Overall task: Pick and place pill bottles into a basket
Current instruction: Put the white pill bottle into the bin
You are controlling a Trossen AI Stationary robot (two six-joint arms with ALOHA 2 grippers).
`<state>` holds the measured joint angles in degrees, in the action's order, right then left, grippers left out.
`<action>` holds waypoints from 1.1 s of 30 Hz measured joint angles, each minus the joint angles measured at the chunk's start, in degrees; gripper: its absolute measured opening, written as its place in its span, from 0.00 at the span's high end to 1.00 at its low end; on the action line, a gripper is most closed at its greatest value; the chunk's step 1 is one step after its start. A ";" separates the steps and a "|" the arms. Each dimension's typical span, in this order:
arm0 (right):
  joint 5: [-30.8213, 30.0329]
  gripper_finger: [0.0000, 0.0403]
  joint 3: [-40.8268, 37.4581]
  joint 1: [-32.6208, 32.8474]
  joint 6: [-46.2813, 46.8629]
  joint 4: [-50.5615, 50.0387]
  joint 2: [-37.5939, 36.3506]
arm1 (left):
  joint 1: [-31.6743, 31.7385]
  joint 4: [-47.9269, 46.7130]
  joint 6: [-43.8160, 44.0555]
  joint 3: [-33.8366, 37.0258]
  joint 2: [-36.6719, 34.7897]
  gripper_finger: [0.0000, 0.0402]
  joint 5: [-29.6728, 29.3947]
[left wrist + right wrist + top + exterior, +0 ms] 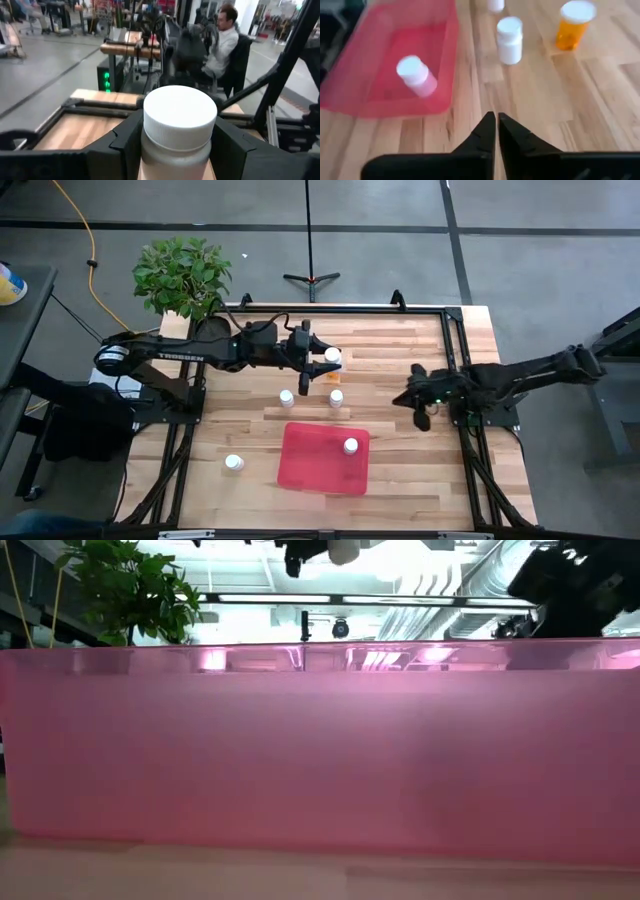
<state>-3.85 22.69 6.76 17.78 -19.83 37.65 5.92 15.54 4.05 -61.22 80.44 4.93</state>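
- Potted plant (180,275): green, leafy, at the table's far left corner, behind the left arm's base.
- Lone white pill bottle (234,463): upright on the wooden table (400,470), well to the left of the basket and well apart from both pincers.
- Left gripper (322,362): over the far middle of the table, fingers (125,145) closed on either side of a white-capped pill bottle (179,131), which sits between them and is carried off the surface.
- White pill bottle (287,397): upright on the table, just short of the left gripper, on its near-left side.
- Amber-orange bottle (572,25): white cap, standing close beside the left gripper; in the overhead view the held bottle partly covers it.
- White pill bottle (336,397): upright, just on the near side of the left gripper, between it and the basket.
- Basket (305,465): red, shallow, rectangular, on the near middle of the table, well below the left gripper's position.
- Pill bottle inside basket (351,446): white cap, near the basket's far right corner.
- Right gripper (496,127): at the table's right side, level with the loose bottles and well apart from them, fingers pressed together, holding nothing.
- Person (222,40): seated in the room beyond the table, white shirt.
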 joint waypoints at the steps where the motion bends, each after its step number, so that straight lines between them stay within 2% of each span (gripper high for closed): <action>1: -0.86 0.95 -1.22 0.00 1.03 -0.09 -3.07 | 0.38 -0.12 0.00 0.01 -0.06 0.47 0.03; 8: -5.36 0.98 -11.52 -0.02 4.93 5.25 -25.76 | 0.45 -1.50 -1.19 -0.04 -1.81 0.47 -0.83; 13: -9.53 0.99 -17.37 -0.02 4.49 9.68 -37.58 | 0.51 -3.16 -1.27 -0.01 -2.01 0.47 -1.53; 24: -10.96 1.00 -18.49 0.00 2.76 11.34 -36.75 | -0.06 -2.57 0.93 1.60 -1.99 0.47 0.05; 33: -10.82 1.00 -18.49 0.00 2.76 11.27 -36.68 | -5.80 -2.08 3.59 3.90 -1.97 0.47 -1.31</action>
<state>-14.68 4.21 6.76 20.53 -8.56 0.97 0.12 13.45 7.64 -57.32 78.48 3.62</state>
